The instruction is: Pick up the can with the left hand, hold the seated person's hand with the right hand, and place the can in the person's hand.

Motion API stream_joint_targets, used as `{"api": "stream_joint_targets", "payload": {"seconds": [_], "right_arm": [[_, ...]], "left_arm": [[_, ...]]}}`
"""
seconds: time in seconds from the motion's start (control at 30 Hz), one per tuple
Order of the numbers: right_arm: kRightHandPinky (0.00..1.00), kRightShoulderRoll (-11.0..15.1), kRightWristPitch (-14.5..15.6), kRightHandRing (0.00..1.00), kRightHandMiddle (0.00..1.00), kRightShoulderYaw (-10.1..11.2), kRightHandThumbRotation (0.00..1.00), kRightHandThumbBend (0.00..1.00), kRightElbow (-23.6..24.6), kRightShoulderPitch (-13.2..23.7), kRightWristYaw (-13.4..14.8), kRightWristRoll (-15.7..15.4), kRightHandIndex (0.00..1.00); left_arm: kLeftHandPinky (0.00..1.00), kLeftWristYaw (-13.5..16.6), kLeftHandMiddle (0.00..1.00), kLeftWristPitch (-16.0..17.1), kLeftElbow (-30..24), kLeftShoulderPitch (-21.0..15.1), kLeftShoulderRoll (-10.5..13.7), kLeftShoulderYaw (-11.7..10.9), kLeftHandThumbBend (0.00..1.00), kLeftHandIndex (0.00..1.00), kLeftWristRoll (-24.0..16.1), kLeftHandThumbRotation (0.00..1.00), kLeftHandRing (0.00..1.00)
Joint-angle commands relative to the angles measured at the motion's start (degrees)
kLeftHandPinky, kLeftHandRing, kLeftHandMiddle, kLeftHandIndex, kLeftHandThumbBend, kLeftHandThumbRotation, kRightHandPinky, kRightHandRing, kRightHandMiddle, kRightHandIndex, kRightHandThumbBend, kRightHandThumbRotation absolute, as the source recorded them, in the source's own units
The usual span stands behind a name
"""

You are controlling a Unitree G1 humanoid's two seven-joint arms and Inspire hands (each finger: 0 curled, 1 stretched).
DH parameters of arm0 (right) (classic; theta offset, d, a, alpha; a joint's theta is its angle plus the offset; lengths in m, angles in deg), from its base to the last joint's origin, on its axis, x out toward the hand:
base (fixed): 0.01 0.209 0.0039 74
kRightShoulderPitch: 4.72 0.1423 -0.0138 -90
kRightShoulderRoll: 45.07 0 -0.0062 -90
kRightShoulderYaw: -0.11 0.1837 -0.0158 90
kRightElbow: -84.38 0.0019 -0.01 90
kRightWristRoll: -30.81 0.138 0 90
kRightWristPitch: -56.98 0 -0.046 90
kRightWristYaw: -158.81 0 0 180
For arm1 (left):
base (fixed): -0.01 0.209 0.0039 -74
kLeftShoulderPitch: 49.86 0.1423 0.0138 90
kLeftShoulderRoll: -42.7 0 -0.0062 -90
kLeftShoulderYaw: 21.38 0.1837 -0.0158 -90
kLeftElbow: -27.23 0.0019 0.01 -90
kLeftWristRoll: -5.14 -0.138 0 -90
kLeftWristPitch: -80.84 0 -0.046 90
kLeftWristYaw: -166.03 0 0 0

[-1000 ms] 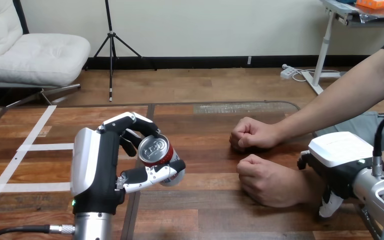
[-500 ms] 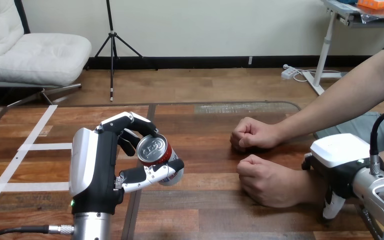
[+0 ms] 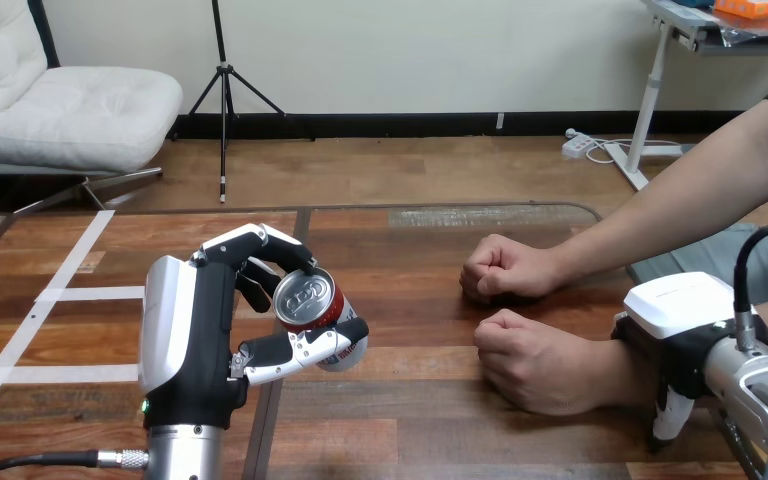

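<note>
A red can (image 3: 312,304) with a silver top is lifted off the table, tilted with its top facing me. My left hand (image 3: 190,340) is shut on it, fingers over the top side and thumb under it, at the table's left middle. The person's two hands rest as fists on the table at the right: the far fist (image 3: 505,268) and the near fist (image 3: 525,360). My right hand (image 3: 682,305) lies over the wrist behind the near fist, its white back up. It does not grip that wrist.
The wooden table (image 3: 430,420) has white tape strips (image 3: 70,294) on its left part. Bare wood lies between the can and the person's fists. The person's forearm (image 3: 680,205) reaches in from the upper right.
My right hand has slid slightly right and down along the person's wrist. The left hand with the can has barely moved. Both fists stay put.
</note>
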Motion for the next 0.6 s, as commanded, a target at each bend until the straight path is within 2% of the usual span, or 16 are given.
{"api": "stream_joint_targets", "payload": {"seconds": [0.0,0.23,0.43,0.57], "right_arm": [[0.85,1.9,0.7,0.83,0.81,-0.6,0.07,0.79,-2.1,4.6,2.1,-1.2,0.78],[0.84,2.2,0.7,0.82,0.80,-1.4,0.02,0.73,-5.4,5.5,4.4,-1.8,0.77],[0.84,2.1,1.2,0.82,0.80,-2.0,0.01,0.70,-7.6,6.4,4.2,-1.9,0.78],[0.84,2.0,1.0,0.81,0.79,-2.2,0.01,0.69,-9.0,6.6,6.2,-1.8,0.77]], "left_arm": [[0.29,1.0,0.41,1.7,-2.4,-2.9,0.0,-0.9,0.76,0.42,0.2,0.00,0.35],[0.29,1.3,0.41,2.0,-2.0,-3.0,0.3,-1.0,0.76,0.42,0.1,0.00,0.35],[0.29,1.1,0.41,1.8,-2.2,-2.9,0.2,-1.1,0.76,0.42,0.3,0.00,0.35],[0.29,0.8,0.40,1.1,-2.9,-2.6,0.0,-1.2,0.76,0.42,0.4,0.00,0.35]]}}
